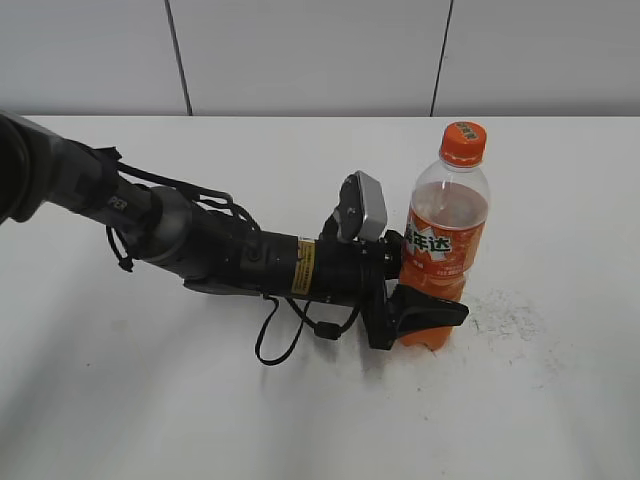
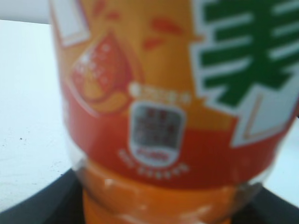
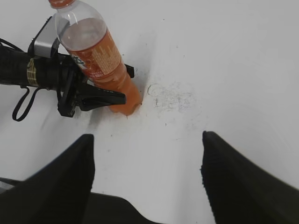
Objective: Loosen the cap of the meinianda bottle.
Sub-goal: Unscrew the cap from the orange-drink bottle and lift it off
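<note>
The meinianda bottle (image 1: pixel 446 232) is standing upright on the white table (image 1: pixel 560 400), right of centre in the exterior view, with its orange cap (image 1: pixel 463 142) sitting on top at the bottle's 12 o'clock. The left gripper (image 1: pixel 425 305) is reaching in from the bottle's 9 o'clock, lying low along the table, its black fingers (image 1: pixel 432 314) closing around the lower body below the label and holding it. The left wrist view is filled by the blurred label (image 2: pixel 187 93). The right gripper (image 3: pixel 147 175) is hanging above the table toward the bottle's 5 o'clock in its own view, well apart from it, fingers spread wide and holding nothing.
</note>
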You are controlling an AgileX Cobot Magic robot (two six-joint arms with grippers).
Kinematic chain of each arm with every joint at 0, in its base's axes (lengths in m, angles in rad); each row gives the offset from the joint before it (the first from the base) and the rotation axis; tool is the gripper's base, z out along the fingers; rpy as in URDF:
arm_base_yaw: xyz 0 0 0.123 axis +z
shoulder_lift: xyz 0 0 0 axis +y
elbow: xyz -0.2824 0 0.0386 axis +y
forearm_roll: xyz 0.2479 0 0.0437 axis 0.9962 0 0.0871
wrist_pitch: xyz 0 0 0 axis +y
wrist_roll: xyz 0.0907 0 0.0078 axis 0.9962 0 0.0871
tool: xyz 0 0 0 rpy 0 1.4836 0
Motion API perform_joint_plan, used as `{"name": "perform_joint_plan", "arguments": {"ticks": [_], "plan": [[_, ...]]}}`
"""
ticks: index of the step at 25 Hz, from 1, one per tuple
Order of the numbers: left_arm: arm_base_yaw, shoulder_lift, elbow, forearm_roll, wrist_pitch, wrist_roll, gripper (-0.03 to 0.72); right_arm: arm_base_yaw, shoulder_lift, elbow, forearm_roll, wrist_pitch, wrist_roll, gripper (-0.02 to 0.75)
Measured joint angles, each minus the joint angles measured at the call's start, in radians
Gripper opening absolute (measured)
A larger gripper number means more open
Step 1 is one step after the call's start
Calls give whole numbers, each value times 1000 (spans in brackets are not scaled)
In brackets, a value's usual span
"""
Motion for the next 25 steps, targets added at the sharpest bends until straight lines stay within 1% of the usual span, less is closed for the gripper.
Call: {"name": "perform_joint_plan", "arguments": {"ticks": [2, 7, 15, 18, 19, 20, 25], "plan": [[0, 0, 0, -10, -1, 0, 508, 17, 97, -8, 28, -28, 0, 525], [-12, 2, 0, -51, 2, 0, 508, 43, 218, -12, 36, -53, 0, 525], [-54, 2, 0, -59, 27, 0, 503, 45, 478, -153, 60, -57, -56, 525], [-55, 2, 0, -61, 28, 0, 502, 45, 589, -239, 106, -28, -110, 525], [-56, 2, 0, -62, 28, 0, 502, 45, 670, -276, 120, -8, -128, 525], [-56, 2, 0, -62, 28, 0, 502, 45, 685, -295, 126, 3, -138, 525], [-56, 2, 0, -62, 28, 0, 502, 55, 900, -547, 184, 143, -157, 525]]}}
